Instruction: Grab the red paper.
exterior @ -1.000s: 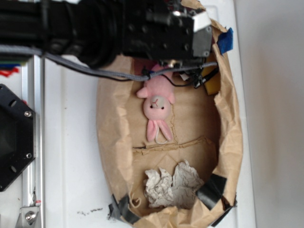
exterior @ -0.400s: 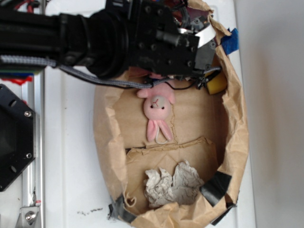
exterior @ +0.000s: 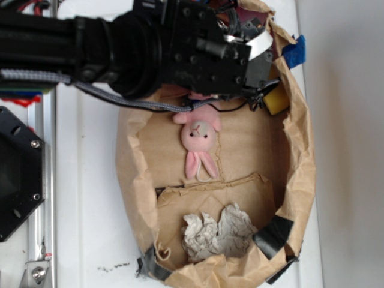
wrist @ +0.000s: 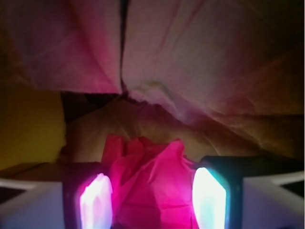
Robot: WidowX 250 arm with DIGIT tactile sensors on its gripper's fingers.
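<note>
Landmark: the pink plush bunny (exterior: 198,141) lies in the middle of the brown paper nest (exterior: 297,162), head toward the crumpled balls.
Red paper: the red paper (wrist: 152,186) sits between the two fingers in the wrist view, filling most of the gap; in the exterior view it is hidden under the arm, beyond the bunny's body at the far end of the nest.
Gripper: the gripper (wrist: 152,198) is partly open, jaws standing either side of the red wad; the pads glow bright and look to be at or against the paper, but whether they press it I cannot tell.
Arm: the black arm (exterior: 120,48) reaches across from the side and covers the end of the nest above the bunny.
Yellow block: a yellow block (exterior: 277,102) lies just beside the arm's tip, off to the side of the bunny, near the nest wall.
Grey-white paper balls: the crumpled balls (exterior: 217,235) lie at the other end of the nest, well apart from the bunny.
Blue tape: a blue tape piece (exterior: 294,53) is on the nest rim beyond the yellow block.
Table: the white table (exterior: 90,198) carries the nest.
</note>
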